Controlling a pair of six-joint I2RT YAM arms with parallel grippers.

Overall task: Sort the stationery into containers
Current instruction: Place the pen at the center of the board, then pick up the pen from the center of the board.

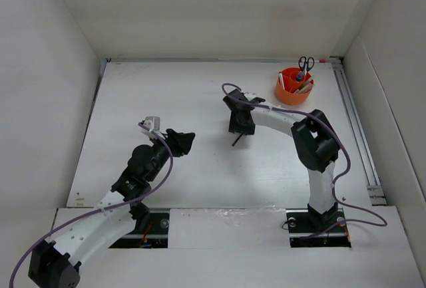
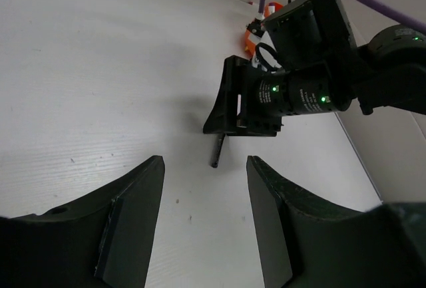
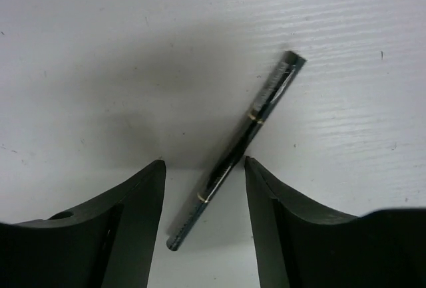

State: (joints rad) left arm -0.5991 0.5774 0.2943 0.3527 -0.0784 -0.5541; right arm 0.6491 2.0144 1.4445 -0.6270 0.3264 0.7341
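Note:
A slim black pen [image 3: 233, 151] with thin gold bands lies slanted on the white table. My right gripper [image 3: 204, 188] stands open straddling the pen's lower half, its fingers apart from it on either side. From above, the right gripper [image 1: 239, 127] sits low at mid-table with the pen's end [image 1: 236, 141] poking out just in front of it. My left gripper [image 2: 205, 195] is open and empty, a short way off, facing the pen [image 2: 216, 153] and the right gripper [image 2: 249, 105]. An orange cup [image 1: 293, 86] at the back right holds scissors [image 1: 305, 63] and other stationery.
White walls enclose the table on three sides. A metal rail [image 1: 356, 122] runs along the right edge. The left arm [image 1: 143, 165] stretches diagonally over the near left part. Purple cables [image 1: 346, 161] loop off both arms.

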